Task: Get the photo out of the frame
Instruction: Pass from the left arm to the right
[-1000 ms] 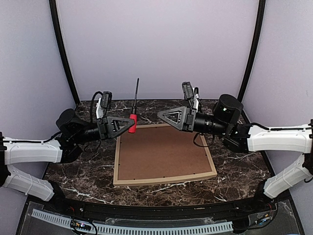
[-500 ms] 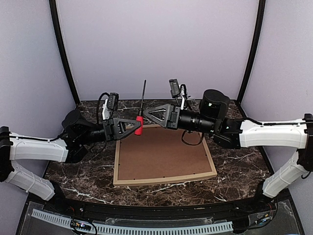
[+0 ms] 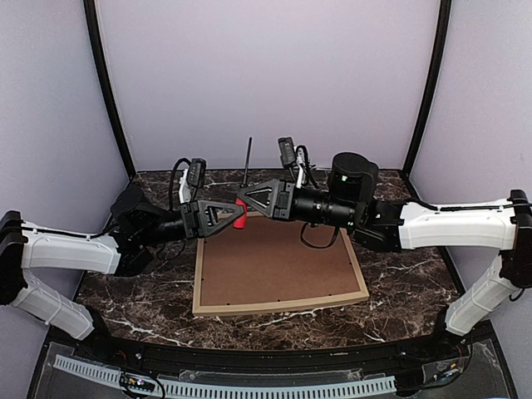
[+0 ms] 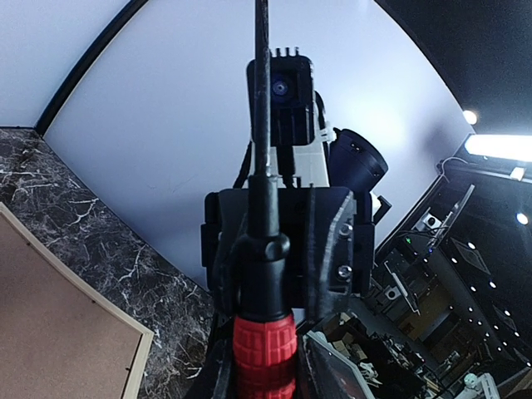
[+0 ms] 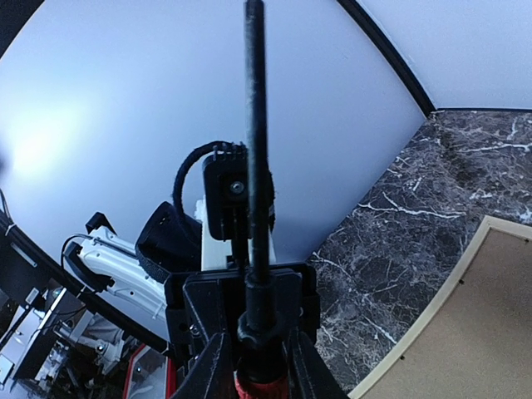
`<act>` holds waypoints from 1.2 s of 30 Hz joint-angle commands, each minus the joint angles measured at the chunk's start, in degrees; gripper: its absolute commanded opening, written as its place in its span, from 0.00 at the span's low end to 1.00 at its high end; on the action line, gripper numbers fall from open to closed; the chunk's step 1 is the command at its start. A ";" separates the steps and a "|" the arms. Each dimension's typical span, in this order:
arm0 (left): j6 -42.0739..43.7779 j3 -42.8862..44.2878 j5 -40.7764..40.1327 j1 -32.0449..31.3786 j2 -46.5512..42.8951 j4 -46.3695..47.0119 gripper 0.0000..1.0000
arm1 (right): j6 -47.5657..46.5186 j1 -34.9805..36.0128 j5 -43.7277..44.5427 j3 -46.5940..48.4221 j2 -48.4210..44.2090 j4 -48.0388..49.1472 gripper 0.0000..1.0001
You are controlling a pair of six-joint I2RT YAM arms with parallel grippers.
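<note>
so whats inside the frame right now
The frame lies back up on the table, and the brown backing board fills its opening. Anything beneath that board, the photo included, is covered and cannot be seen.

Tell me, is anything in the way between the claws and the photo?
Yes. The frame lies face down, and the brown backing board fills it, covering the photo, which cannot be seen. Both the left claw and the right claw are up over the frame's far edge, gripping a screwdriver.
</note>
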 commanded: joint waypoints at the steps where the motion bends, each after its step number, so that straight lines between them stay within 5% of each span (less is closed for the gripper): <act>1: 0.32 1.17 -1.05 -0.36 0.19 3.00 0.00 | -0.26 0.72 1.62 1.80 0.59 0.13 0.20; 5: 0.17 0.82 -2.53 -0.38 0.54 3.13 0.00 | -0.01 0.76 1.80 2.07 0.86 -0.65 0.07; 9: 0.42 1.21 -3.27 -0.43 1.48 1.67 0.00 | 0.19 0.86 1.22 2.38 1.29 -0.84 0.04; 16: -0.16 0.42 -2.55 -0.49 2.14 3.32 0.00 | -0.45 0.84 1.25 3.34 1.63 -3.12 0.23; 21: 0.10 0.33 -2.23 -0.72 1.93 3.29 0.00 | -0.51 0.90 1.43 4.03 2.21 -3.91 0.24; 32: 0.34 -0.46 -3.48 -0.87 2.08 2.16 0.01 | -0.41 0.84 1.55 3.18 1.58 -3.95 0.00; 36: 0.31 -0.66 -4.62 -0.88 1.70 -0.80 0.19 | -0.67 0.89 1.96 1.71 0.44 -4.20 0.00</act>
